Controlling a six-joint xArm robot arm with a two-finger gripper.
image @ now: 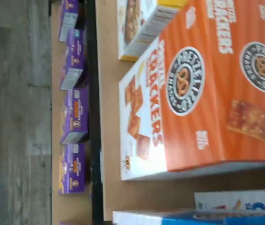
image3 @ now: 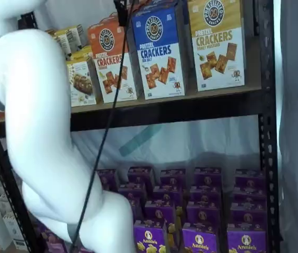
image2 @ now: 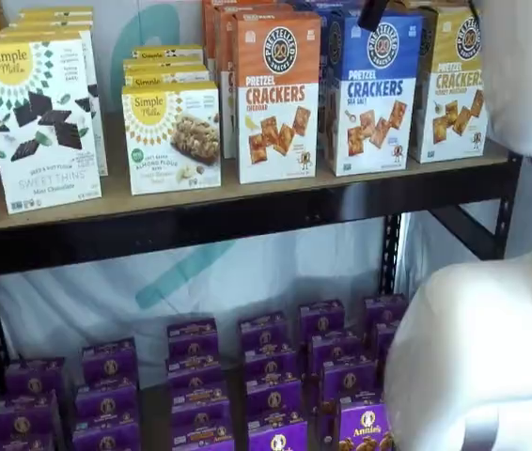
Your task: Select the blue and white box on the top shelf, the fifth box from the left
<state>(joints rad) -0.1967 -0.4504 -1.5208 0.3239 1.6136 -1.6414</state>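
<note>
The blue and white box (image2: 371, 94) stands upright on the top shelf (image2: 200, 202), between an orange cheddar box (image2: 278, 99) and a yellow-topped box (image2: 451, 85). It shows in both shelf views (image3: 159, 52). In the wrist view only a strip of it (image: 235, 208) shows beside the large orange box (image: 202, 89). My gripper (image2: 374, 13) shows only as a black finger at the view's top edge, just above the blue box. In a shelf view it (image3: 121, 11) hangs by the blue box's upper left corner with a cable beside it. No gap or hold is visible.
My white arm (image2: 473, 348) fills the lower right of a shelf view and the left of a shelf view (image3: 38, 132). Simple Mills boxes (image2: 40, 117) stand on the left of the top shelf. Several purple Annie's boxes (image2: 275, 366) fill the lower shelf.
</note>
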